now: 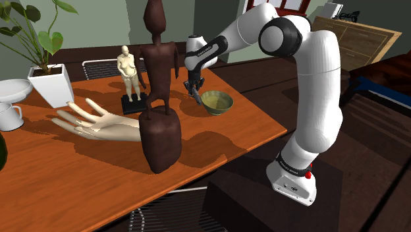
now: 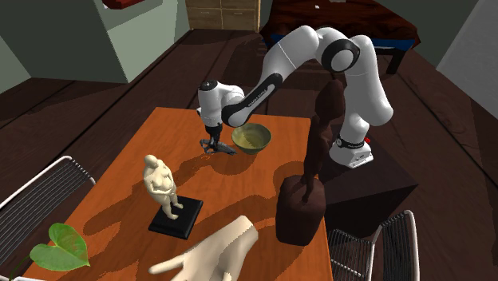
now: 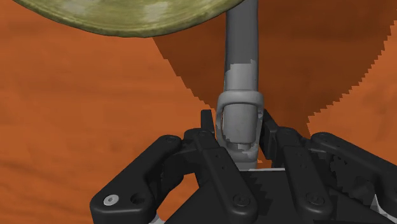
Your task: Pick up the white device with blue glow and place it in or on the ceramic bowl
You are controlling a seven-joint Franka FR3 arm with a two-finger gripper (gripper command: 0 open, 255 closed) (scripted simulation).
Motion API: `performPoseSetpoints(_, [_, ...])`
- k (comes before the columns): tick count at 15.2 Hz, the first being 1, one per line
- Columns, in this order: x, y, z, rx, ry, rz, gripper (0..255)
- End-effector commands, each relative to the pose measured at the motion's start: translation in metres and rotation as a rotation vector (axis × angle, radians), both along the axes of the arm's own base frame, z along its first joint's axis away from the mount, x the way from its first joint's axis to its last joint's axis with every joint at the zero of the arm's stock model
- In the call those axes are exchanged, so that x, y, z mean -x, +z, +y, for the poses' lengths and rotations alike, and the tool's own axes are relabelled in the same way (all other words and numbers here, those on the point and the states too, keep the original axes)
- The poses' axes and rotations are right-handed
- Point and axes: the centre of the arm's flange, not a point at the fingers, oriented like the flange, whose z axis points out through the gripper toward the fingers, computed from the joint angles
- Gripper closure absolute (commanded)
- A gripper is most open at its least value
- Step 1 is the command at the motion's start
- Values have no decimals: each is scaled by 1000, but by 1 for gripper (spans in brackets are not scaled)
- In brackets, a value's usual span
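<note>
My claw (image 3: 236,127) is drawn in narrow on the device (image 3: 240,57), the black fingers (image 3: 208,130) pinching its thicker collar from both sides. It looks plain grey to me rather than white, and I see no blue glow on it. It is a slim, rounded shaft with a wider jointed band where I grip, smooth and hard-looking. It runs out ahead of me toward the bowl (image 3: 127,16), low over the desk (image 3: 76,114). I cannot tell whether it is clear of the surface.

I judge the grasp made and the carry to be the step in hand. The next move calls for a lift above the rim, a short shift across, then letting go with the long shaft centred, or it may tip out over the edge.

The bowl sits just beside me, round and empty, with a mottled olive-green glaze. The desk is matte orange-brown wood. Farther out stand a tall dark brown carved figure (image 1: 158,79) on a drum-like base and a pale figurine (image 1: 129,69) on a black slab. Beyond them are a cream hand sculpture (image 1: 99,125) lying flat and a white square planter (image 1: 53,84) with broad leaves.
</note>
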Motion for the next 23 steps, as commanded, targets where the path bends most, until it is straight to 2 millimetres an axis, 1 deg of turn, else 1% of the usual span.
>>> performPoseSetpoints(1, [0,0,0,0,0,0,255])
performPoseSetpoints(6, [0,0,0,0,0,0,255])
performPoseSetpoints(23, [0,90,0,0,0,0,255])
